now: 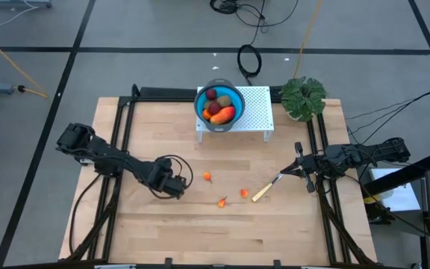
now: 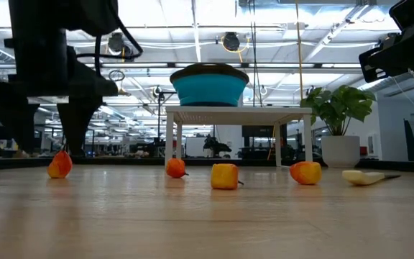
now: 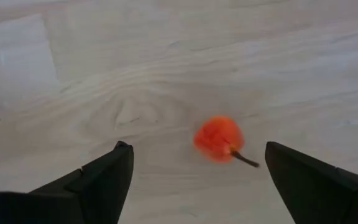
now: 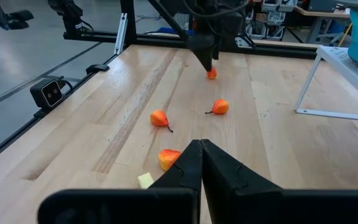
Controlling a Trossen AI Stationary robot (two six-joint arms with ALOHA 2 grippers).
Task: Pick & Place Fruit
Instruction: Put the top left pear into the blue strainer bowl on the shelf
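Bright blue bowl [image 1: 219, 109] up on a white perforated stand [image 1: 254, 112], dark red, brownish-green and red-orange-yellow fruit [image 1: 221, 107] inside. Pale wood-grain table [image 1: 163, 224], tiny orange bits [image 1: 225, 193] scattered across it. Yellow-handled knife [image 1: 264, 191], green leafy plant [image 1: 303, 96] in its white pot, both arms black.

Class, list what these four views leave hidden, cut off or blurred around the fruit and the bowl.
- Low view: blue bowl rim hides the fruit inside.
- High view: left gripper covers one small orange fruit piece.
- Left wrist view: that orange piece is blurred.
- Right wrist view: the bowl is cut off by the edge.
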